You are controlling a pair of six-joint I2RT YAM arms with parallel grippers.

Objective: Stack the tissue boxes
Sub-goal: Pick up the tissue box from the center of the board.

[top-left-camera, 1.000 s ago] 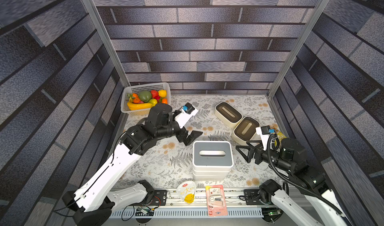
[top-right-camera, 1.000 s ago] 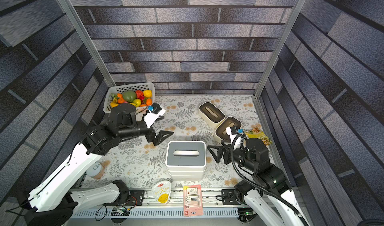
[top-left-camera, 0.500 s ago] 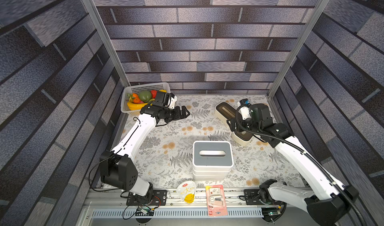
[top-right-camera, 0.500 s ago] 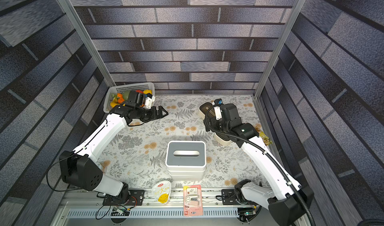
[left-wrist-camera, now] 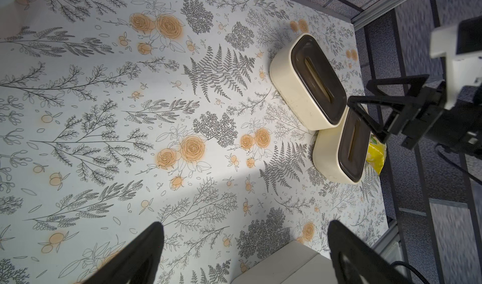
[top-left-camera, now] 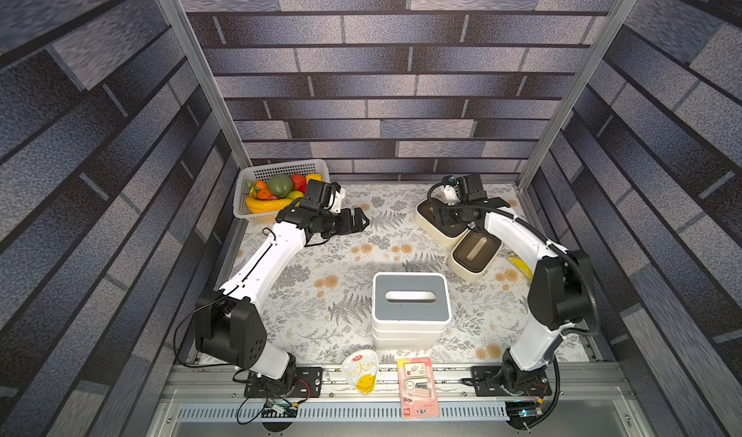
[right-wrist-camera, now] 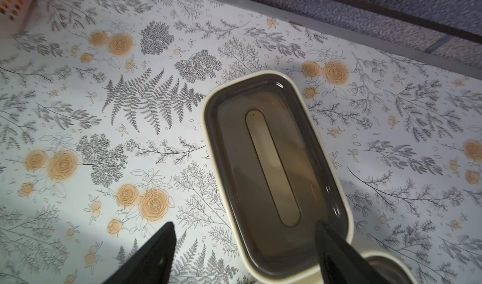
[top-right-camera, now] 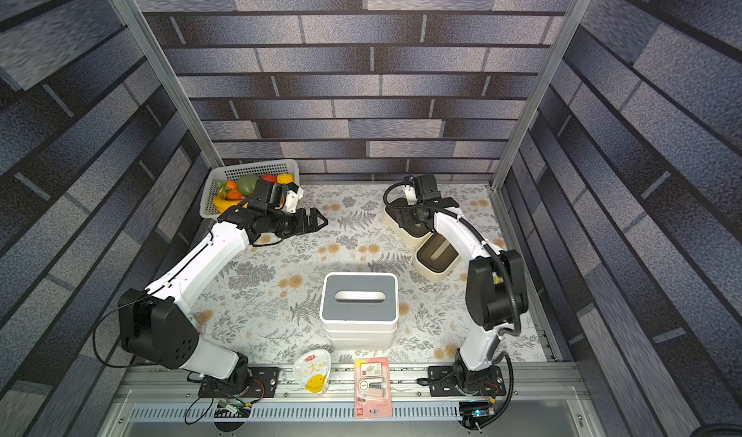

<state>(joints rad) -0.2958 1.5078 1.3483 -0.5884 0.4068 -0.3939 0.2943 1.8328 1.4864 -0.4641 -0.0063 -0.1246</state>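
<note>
Well, my right gripper [right-wrist-camera: 245,224] was moving, jaws apart, above a dark-lidded tissue box [right-wrist-camera: 229,165]; my left gripper [left-wrist-camera: 245,224] hung wide open over the mat [left-wrist-camera: 104,113]. The grey-lidded stack [top-left-camera: 385,306] sat centre front; the red label on the front packet [top-left-camera: 361,370] was too small to read.

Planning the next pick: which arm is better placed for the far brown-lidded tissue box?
Right. The right end effector hangs open over that brown-lidded tissue box; the left end effector hovers across the table, beside the fruit basket.
</note>
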